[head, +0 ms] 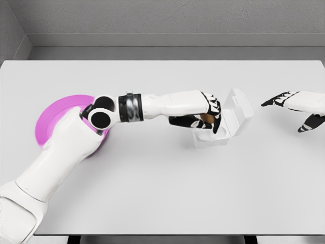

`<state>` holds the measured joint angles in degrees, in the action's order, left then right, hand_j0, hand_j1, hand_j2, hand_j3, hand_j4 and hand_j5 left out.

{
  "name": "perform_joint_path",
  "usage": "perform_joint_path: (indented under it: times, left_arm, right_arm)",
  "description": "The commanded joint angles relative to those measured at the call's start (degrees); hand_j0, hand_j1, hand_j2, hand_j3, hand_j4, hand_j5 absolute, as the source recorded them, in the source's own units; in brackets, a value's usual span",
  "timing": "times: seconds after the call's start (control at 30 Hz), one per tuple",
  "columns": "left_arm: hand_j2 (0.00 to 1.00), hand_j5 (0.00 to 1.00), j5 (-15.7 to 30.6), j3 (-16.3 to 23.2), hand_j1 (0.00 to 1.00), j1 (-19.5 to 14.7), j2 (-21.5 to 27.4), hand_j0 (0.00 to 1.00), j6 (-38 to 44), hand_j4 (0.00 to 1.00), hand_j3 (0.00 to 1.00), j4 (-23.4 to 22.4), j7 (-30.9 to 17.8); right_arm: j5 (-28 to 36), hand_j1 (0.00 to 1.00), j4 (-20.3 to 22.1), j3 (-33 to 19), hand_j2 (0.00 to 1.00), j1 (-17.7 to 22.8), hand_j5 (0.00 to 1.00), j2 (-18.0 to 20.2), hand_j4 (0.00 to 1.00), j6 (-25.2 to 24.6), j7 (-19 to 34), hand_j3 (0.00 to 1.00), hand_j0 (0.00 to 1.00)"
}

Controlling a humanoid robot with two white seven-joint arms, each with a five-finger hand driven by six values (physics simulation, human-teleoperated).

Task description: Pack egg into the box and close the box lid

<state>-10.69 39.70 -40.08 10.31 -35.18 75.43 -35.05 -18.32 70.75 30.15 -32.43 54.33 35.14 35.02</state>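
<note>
Now egg [207, 118] in left hand [200, 118] above box [223, 124]

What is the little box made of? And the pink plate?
The box looks like thin white plastic: you can't see the table through its walls or raised lid. The pink plate looks like smooth matte plastic or glazed ceramic, one flat colour with no shine; a simulator render cannot settle which.

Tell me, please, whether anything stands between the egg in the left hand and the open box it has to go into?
Nothing visible does. The left hand holds the egg right above the box, whose lid is swung up and back to the right, leaving the opening free. The right hand hovers apart to the right, and the pink plate lies far left.
</note>
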Motion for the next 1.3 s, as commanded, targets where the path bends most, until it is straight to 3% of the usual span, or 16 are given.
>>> perform_joint_path:
  times: [0.0, 0.1, 0.27, 0.93, 1.27]
  left_arm:
    - [0.34, 0.34, 1.4, 0.0, 0.34, 0.0, -1.2, 0.34, 0.2, 0.34, 0.34, -2.3, 0.0]
    - [0.34, 0.34, 2.6, 0.4, 0.34, -0.1, -1.8, 0.34, 0.2, 0.34, 0.34, -4.8, 0.0]
    - [0.34, 0.34, 6.5, 0.6, 0.34, 0.0, -1.8, 0.34, 0.2, 0.34, 0.34, -4.9, 0.0]
    - [0.34, 0.34, 7.7, 2.0, 0.34, 1.5, -4.2, 0.34, 0.2, 0.34, 0.34, -10.7, 0.0]
    - [0.34, 0.34, 10.6, 1.9, 0.34, 1.3, -3.6, 0.34, 0.2, 0.34, 0.34, -12.4, 0.0]
  right_arm:
    - [0.3, 1.00, 0.0, 0.0, 1.00, 0.0, 1.00, 0.1, 1.00, -0.1, 0.0, 1.00, 1.00]
    - [0.3, 1.00, 0.1, 0.0, 1.00, 0.0, 1.00, 0.1, 1.00, -0.1, 0.0, 1.00, 1.00]
    - [0.3, 1.00, 0.1, 0.0, 1.00, 0.0, 1.00, 0.1, 1.00, -0.1, 0.0, 1.00, 1.00]
    - [0.3, 1.00, 0.0, 0.0, 1.00, 0.2, 1.00, -0.1, 1.00, -0.1, 0.0, 1.00, 1.00]
    - [0.3, 1.00, 0.0, 0.0, 1.00, 0.3, 1.00, -0.4, 1.00, -0.1, 0.0, 1.00, 1.00]
